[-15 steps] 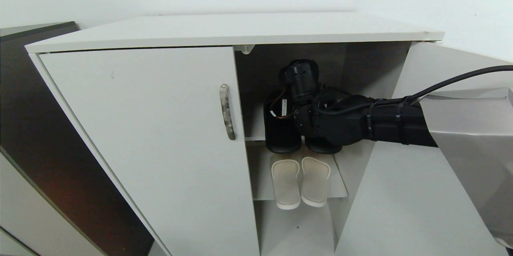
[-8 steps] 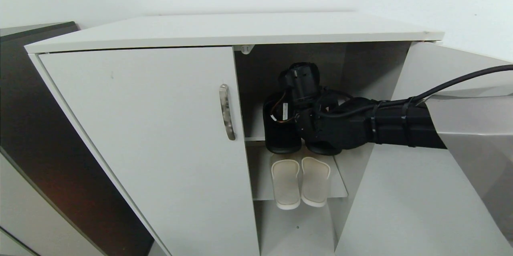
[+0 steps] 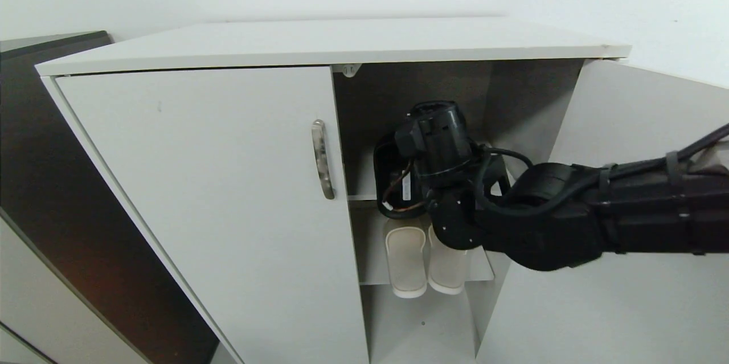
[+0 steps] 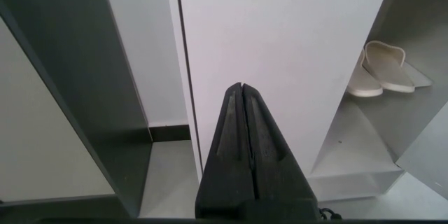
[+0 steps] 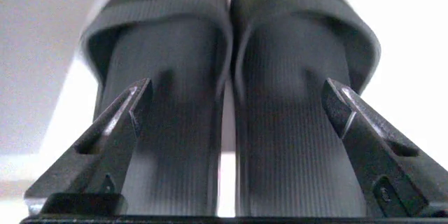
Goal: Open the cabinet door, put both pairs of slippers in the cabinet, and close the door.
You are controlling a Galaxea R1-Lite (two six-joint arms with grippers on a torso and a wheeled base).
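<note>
Right gripper (image 5: 236, 87) stands wide, the black slippers (image 5: 168, 63) lying side by side between its fingers.

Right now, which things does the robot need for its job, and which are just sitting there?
For the job:
white cabinet
its open right door
black slippers on the upper shelf
white slippers on the shelf below
right gripper, open, a finger on each side of the black pair

Just there:
dark brown panel left of the cabinet
metal handle on the closed left door

R arm (image 3: 569, 227) at blk slippers (image 3: 384, 182), white pair (image 3: 405, 264) below.
</note>
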